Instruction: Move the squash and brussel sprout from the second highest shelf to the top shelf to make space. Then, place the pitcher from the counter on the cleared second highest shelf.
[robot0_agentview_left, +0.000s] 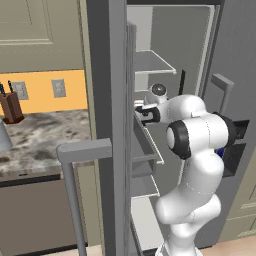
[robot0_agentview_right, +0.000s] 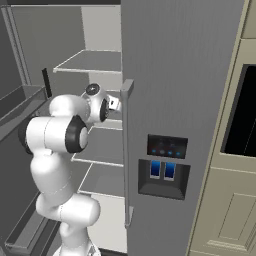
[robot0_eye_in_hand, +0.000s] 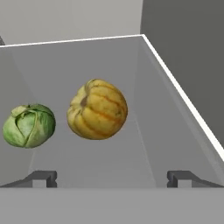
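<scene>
Jaws released, empty, short of squash (robot0_eye_in_hand: 97, 109). Brussel sprout (robot0_eye_in_hand: 29, 125) just beside squash; both on second highest shelf (robot0_eye_in_hand: 109, 157). Nothing moved yet; all steps remain.

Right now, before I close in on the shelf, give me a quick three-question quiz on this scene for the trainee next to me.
1. True or false: the gripper has its jaws spread wide with nothing between them.
2. In the hand view, which lies nearer the middle of the picture: A) the squash, B) the brussel sprout?
3. Fill in: in the left base view, the brown knife block stands on the ___.

Key: 1 true. 2 A; the sprout sits to its left, apart from it, on the same pale shelf. 3 counter.
</scene>
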